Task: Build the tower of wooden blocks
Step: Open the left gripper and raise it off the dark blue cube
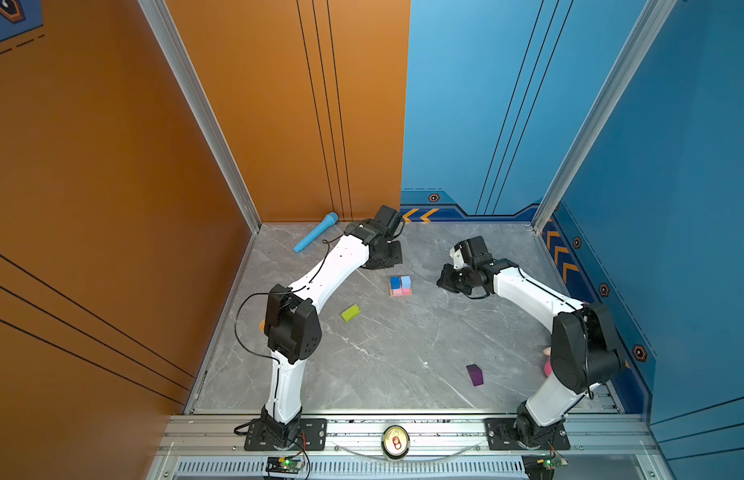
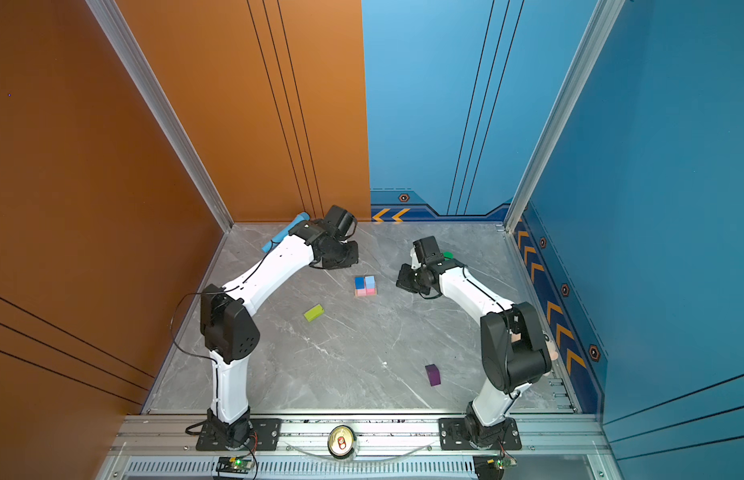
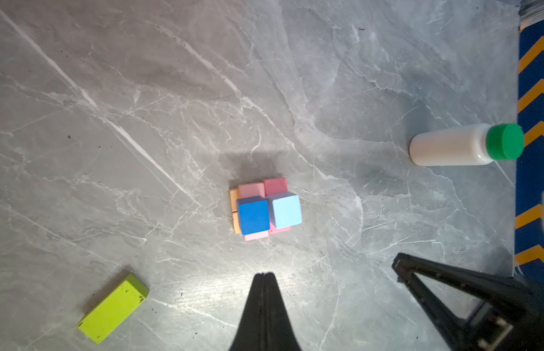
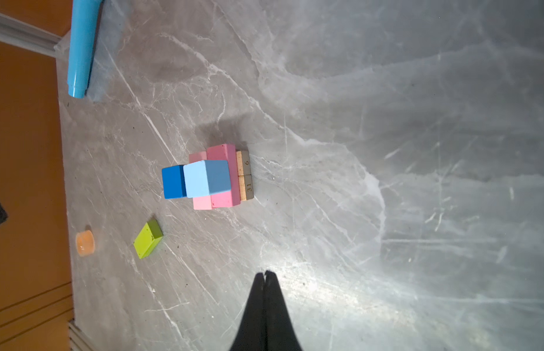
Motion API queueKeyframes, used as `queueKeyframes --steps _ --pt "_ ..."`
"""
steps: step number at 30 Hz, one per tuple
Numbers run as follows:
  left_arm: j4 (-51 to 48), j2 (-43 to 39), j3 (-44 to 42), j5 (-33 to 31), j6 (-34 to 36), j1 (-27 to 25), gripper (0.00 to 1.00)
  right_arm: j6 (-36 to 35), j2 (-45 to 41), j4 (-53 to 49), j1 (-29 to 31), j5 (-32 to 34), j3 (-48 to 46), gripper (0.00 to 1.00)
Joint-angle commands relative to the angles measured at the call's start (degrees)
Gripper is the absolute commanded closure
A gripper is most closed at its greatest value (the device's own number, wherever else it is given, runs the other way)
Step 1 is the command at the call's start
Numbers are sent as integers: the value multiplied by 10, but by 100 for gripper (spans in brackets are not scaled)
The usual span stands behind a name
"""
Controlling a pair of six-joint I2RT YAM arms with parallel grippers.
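Top views, both: grey marble-veined table (image 1: 403, 365), boxed on three sides. Orange walls (image 1: 112, 166) at left and rear left, blue walls (image 1: 465, 104) at rear right and right. Two aluminium posts (image 1: 204, 112) at the rear corners. Orange chevrons (image 1: 420, 215) on a dark strip along the foot of the blue walls. Aluminium rail (image 1: 445, 426) across the front, carrying two arm bases, with one can (image 1: 395, 443) between them.

Blocks, eight in all: six stacked, two loose.
- Tower (image 1: 400, 286): mid-table toward the rear, between the two grippers, touching neither. Two tan bars (image 4: 244, 162) side by side at the bottom, two pink bars (image 3: 275, 186) laid across them. On top, one dark-blue cube (image 3: 253, 214) and one light-blue cube (image 3: 285, 211), a narrow gap between them.
- One lime bar (image 1: 350, 312): flat on the table, apart from the tower, on the left arm's side and nearer the front.
- One purple block (image 1: 475, 375): well apart, front right, near the right arm.

Left gripper (image 3: 265, 274): fingertips pressed together, nothing between them, clear of the tower. Right gripper (image 4: 265, 272): likewise closed and empty.

Other items, one of each: microphone (image 1: 315, 232), light blue, lying near the rear left corner; bottle (image 3: 453, 146), white with a green cap, near the right wall; small orange cup (image 4: 85, 243) at the table's left edge.
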Motion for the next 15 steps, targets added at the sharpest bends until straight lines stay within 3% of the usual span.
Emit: queueKeyframes --steps 1,15 --pt "10 -5 -39 37 20 14 100 -2 32 -13 -6 -28 38 100" --pt "45 37 -85 102 17 39 100 21 139 -14 0 -83 132 100"
